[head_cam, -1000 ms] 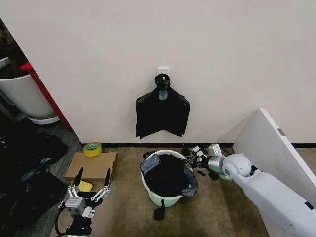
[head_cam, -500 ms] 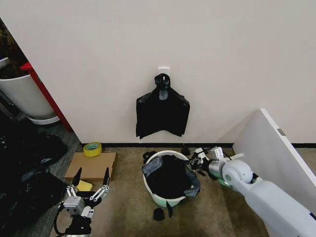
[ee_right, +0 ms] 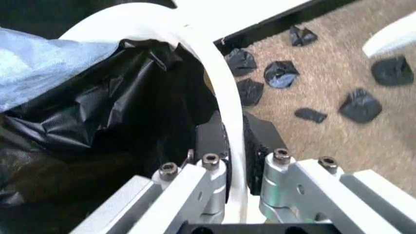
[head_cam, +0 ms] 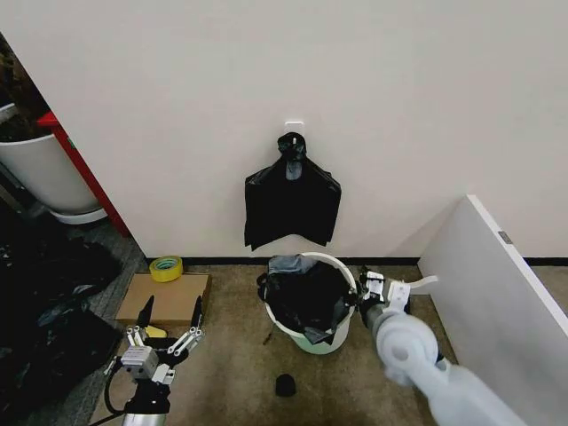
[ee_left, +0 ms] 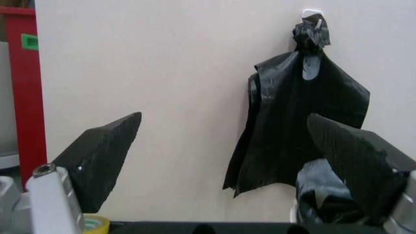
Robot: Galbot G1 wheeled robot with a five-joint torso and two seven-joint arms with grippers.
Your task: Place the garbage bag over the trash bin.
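Your right gripper [ee_right: 235,146] reaches in from the right, pinched onto the rim of the trash bin [head_cam: 343,269], one finger inside, one outside. The garbage bag [head_cam: 306,297] sits crumpled inside the bin on the carpet below the wall. Your left gripper [head_cam: 163,323] hovers low at left, fingers spread, holding nothing.

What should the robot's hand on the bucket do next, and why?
Probably draw the bag outward over this edge. The right gripper pinches the trash bin rim, one finger inside and one outside, and the garbage bag sits inside that bare white rim.
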